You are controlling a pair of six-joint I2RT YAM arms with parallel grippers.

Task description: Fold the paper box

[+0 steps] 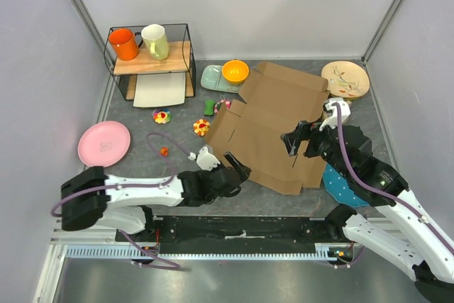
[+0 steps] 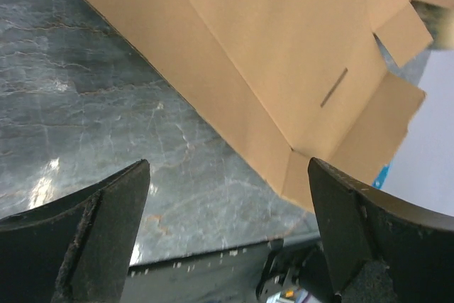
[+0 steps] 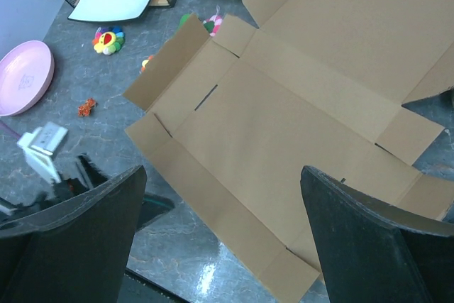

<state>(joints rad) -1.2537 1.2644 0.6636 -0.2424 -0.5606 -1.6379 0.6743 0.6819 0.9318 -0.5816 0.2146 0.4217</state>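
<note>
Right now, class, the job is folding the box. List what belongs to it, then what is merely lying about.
Job: box, left tool, right tool, both open.

Lying about: orange mug, jug, rack, orange bowl, green tray, pink plate, patterned plate, blue plate, flower toy.

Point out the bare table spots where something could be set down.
Barest: the strip in front of the paper box, along the front rail. A smaller patch lies between the pink plate and the small toys. Crowded: from wire shelf to orange bowl.
</note>
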